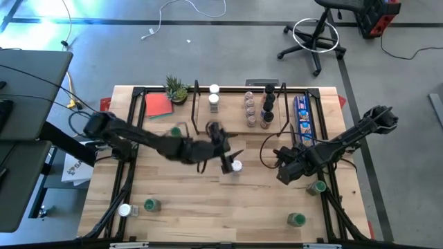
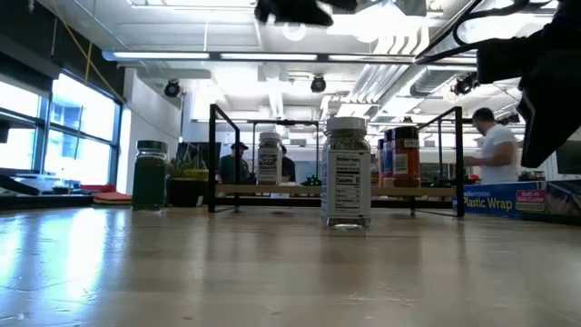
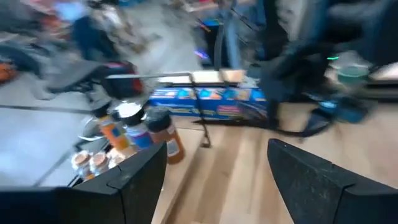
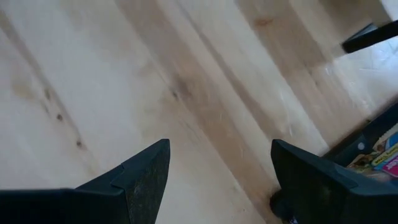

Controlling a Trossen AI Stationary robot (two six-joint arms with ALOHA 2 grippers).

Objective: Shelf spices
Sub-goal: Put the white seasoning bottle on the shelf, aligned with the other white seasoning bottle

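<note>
**Left gripper open high above a white-capped jar at mid-table**

The left gripper (image 1: 228, 160) hangs over the middle of the table (image 1: 208, 207), its fingers (image 3: 134, 180) spread apart with nothing between them. A white-capped jar (image 1: 237, 166) stands upright on the wood well below the fingertips, on the side toward the right arm. In the low view this same jar (image 2: 347, 173) stands free on the tabletop, in front of the shelf.

The right gripper (image 1: 285, 171) hovers over bare wood near the table's right side, its fingers (image 4: 143, 177) also apart and empty. A green-capped jar (image 1: 317, 187) sits close by it, toward the near right corner, and another green-capped one (image 1: 297, 220) lies nearer the front edge.

The shelf (image 1: 239, 88) stands along the far edge of the table. It holds two white-capped jars (image 1: 214, 97) to the left and two short rows of jars (image 1: 258, 107) to the right. A blue box (image 1: 302, 117) lies just beside the shelf's right rail.

More jars remain scattered: a green-capped one (image 1: 176, 131) near the left arm, and a green one (image 1: 151, 205) and a white one (image 1: 124, 210) at the front left corner. A small plant (image 1: 176, 88) and a red pad (image 1: 159, 105) sit at the far left.
</note>
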